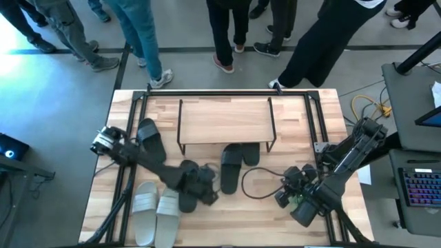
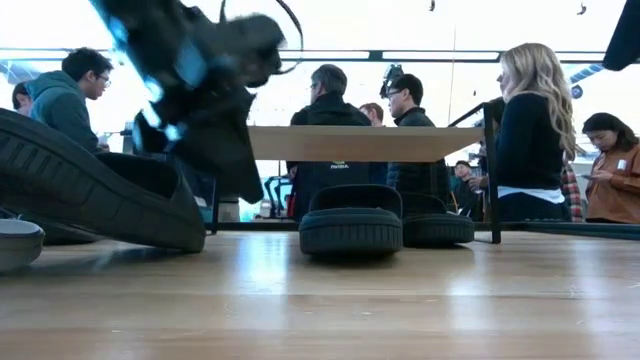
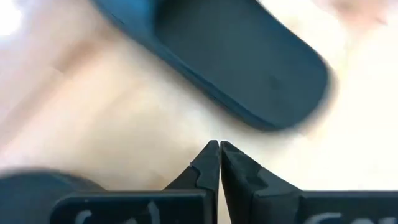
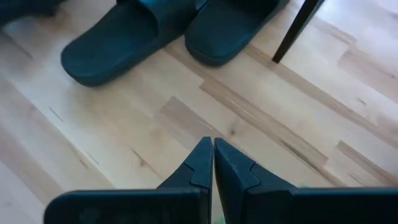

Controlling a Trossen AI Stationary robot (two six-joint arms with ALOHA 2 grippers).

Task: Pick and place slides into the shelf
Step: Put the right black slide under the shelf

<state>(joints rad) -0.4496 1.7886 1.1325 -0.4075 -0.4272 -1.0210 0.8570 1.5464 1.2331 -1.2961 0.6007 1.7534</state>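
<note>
I counted four black slides [image 1: 232,168] and two pale slides [image 1: 156,211]. Two black ones sat partly under the shelf [image 1: 225,121] at frame centre. My left gripper [image 3: 219,147] and right gripper [image 4: 212,144] were both clenched on nothing.

From straight above we take in the whole worktop [image 1: 227,200], from its surface we look level and close past black slides [image 2: 351,217] toward the people beyond, and from each wrist we look down close on the boards, the right wrist sharing that same pair [image 4: 168,28].
</note>
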